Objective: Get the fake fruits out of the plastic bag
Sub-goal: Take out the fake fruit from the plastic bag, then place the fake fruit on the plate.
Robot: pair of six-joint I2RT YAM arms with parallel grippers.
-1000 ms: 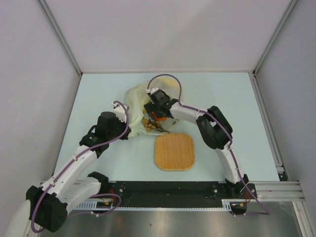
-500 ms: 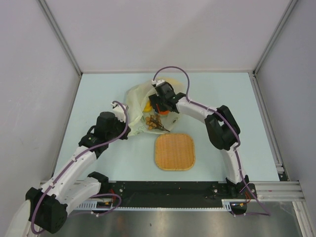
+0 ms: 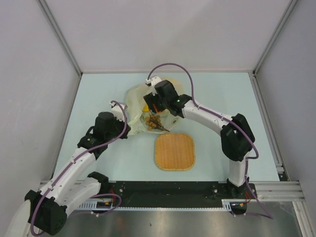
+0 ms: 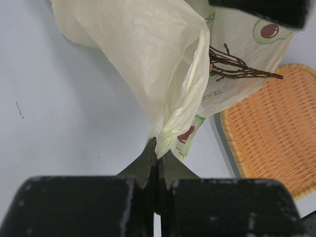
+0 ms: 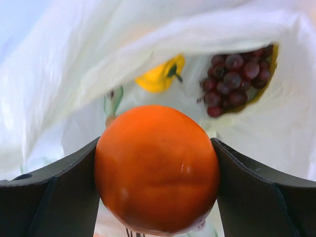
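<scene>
The right end effector [image 5: 155, 148] is clamped on the orange [image 5: 157, 173], one finger on each side at its widest part. It sits inside the mouth of the plastic bag [image 3: 133, 96], which lies just above the centre of the top view on the worktop [image 3: 222, 98]. Deeper in the bag, the grapes [image 5: 232, 79] show at the upper right of the right wrist view and the yellow pepper-like fruit [image 5: 158, 74] at top centre. The left end effector [image 4: 157, 150] is pinched closed on a gathered edge of the bag near its lower rim. A brown twiggy cluster [image 4: 237, 69] pokes out towards the woven mat [image 4: 276, 128].

The orange looks light, rigid and glossy, so it probably slips easily, and a grip across its middle suits it best. The bag film is thin and limp and would likely drag along with the fruit unless it is anchored.
</scene>
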